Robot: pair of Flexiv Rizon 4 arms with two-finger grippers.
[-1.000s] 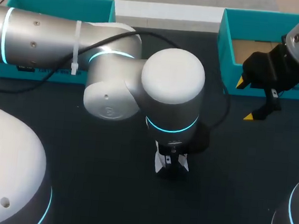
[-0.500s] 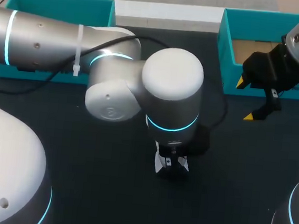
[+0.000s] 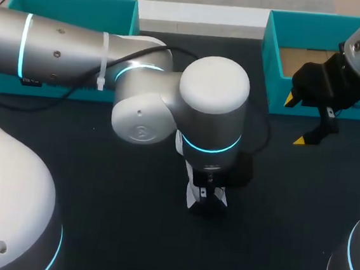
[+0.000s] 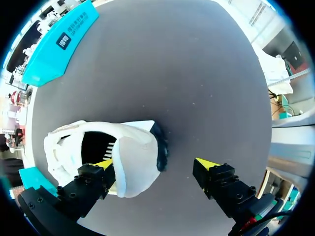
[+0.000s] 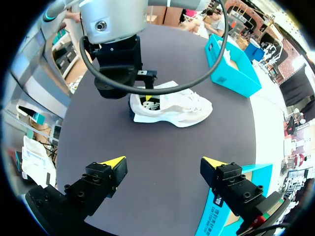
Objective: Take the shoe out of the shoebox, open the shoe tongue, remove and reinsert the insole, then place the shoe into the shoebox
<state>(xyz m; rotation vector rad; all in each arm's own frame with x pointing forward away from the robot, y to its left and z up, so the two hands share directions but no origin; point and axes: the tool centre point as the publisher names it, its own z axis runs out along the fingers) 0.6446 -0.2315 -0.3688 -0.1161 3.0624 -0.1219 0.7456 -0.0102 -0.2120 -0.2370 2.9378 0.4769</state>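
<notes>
A white shoe [image 5: 172,105] with a dark heel tab stands upright on the dark table [image 5: 162,142]. In the left wrist view, my left gripper [image 4: 155,164] is open around the shoe [image 4: 130,162]'s heel. One finger [image 4: 104,163] is inside the shoe's opening and the other stands outside, apart from the heel. From above, my left arm [image 3: 211,112] hides most of the shoe [image 3: 190,197]. My right gripper [image 3: 301,120] hangs open and empty beside the teal shoebox [image 3: 272,67], well away from the shoe.
A second teal box [image 3: 71,3] stands at the table's back left. My left arm's forearm and elbow span the table's middle. Bare table lies between my right gripper [image 5: 163,161] and the shoe.
My left arm's elbow and wrist have shifted slightly to the right above the shoe. The right arm has not moved.
</notes>
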